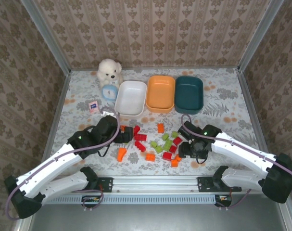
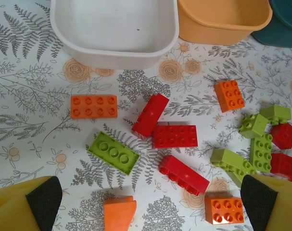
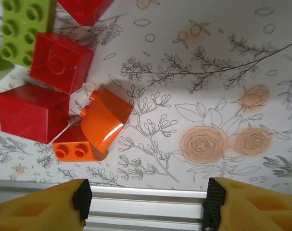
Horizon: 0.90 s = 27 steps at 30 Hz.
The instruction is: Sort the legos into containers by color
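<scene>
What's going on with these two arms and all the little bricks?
Two robot arms are sorting red, orange and green bricks by colour into three dishes. Nothing is sorted yet: the white dish, orange dish and teal dish look empty, and the bricks lie scattered on the table before them. The left gripper hangs open over the pile's left side; the right gripper is open near an orange brick, holding nothing.
</scene>
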Available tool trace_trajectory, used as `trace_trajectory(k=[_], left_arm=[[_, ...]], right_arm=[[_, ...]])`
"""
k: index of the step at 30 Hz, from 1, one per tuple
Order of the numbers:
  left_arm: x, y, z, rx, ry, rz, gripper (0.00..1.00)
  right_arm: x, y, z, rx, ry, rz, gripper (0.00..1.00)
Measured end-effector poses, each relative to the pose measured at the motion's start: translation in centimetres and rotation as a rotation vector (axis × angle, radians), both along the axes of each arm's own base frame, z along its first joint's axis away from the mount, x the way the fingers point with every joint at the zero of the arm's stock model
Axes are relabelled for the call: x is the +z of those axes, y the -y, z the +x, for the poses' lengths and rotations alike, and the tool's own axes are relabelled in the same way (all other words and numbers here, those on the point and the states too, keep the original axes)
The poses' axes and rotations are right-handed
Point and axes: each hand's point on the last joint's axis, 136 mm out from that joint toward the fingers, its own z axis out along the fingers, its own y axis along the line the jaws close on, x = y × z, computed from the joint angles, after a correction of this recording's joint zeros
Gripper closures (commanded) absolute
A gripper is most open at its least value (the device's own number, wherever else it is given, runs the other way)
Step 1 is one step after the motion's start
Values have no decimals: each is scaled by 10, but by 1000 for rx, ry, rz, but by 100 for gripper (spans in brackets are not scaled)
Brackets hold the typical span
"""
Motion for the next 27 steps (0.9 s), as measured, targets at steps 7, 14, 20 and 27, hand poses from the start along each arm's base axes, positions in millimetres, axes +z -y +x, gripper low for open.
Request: trace_trajectory(k=[7,14,20,27], left_arm=[[0,-5,-7,-7,-14,3,0],[2,-10,-12,-13,-17,-1,0],[2,-13,-15,-15,-19,-2,0],[7,-12,-18,-25,-11,-29,0]], right_arm=[[-25,-17,8,-48,-29,38,37],[-40,-29,19,-102,-32,55,41],[-52,-34,20,-150,-56,40,47],[-61,-33,17,-237,-74,31,49]])
